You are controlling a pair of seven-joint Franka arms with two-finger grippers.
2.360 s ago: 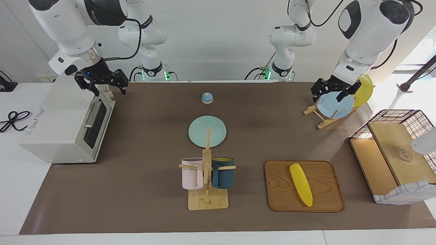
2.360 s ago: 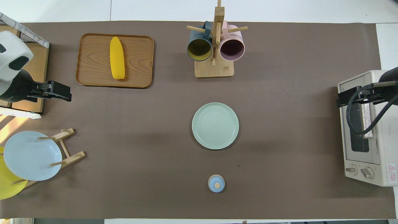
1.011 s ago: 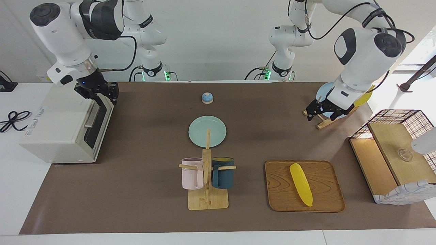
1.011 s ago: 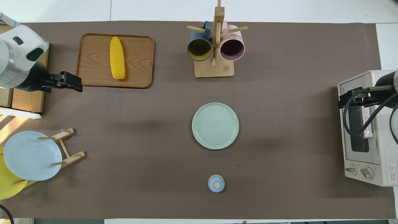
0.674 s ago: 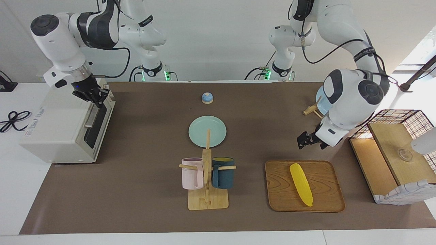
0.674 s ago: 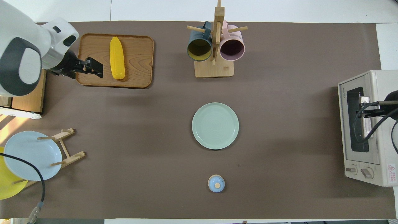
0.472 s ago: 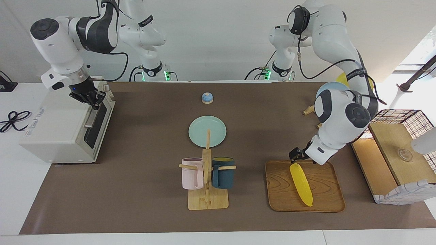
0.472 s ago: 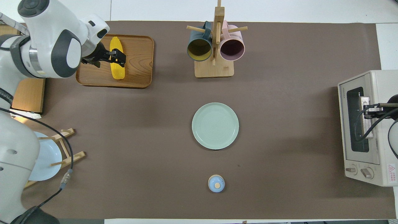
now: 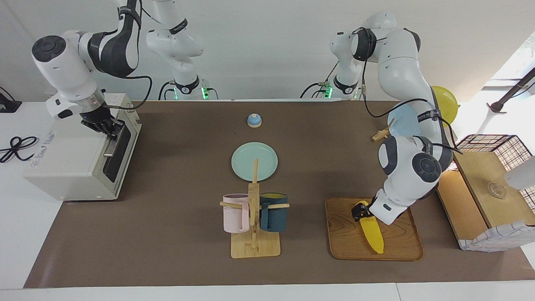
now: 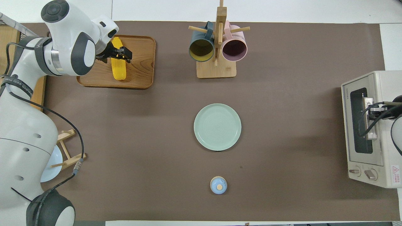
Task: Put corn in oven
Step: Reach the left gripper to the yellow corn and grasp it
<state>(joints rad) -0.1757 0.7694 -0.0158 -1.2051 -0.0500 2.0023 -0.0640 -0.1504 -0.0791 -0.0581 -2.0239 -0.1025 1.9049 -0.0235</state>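
Observation:
The yellow corn lies on a wooden tray toward the left arm's end of the table; it also shows in the overhead view. My left gripper is down at the corn's thick end, open, with a finger on either side of it. The cream-white oven stands at the right arm's end, its dark glass door closed. My right gripper is at the upper end of the oven's silver handle, also in the overhead view.
A wooden mug rack with a pink and a dark blue mug stands beside the tray. A green plate and a small blue bell lie mid-table. A plate rack and a wire-and-wood basket box stand at the left arm's end.
My left gripper swung from over the plate rack down onto the corn's thick end. My right gripper came down from above the oven to its handle. The corn and the oven door have not moved.

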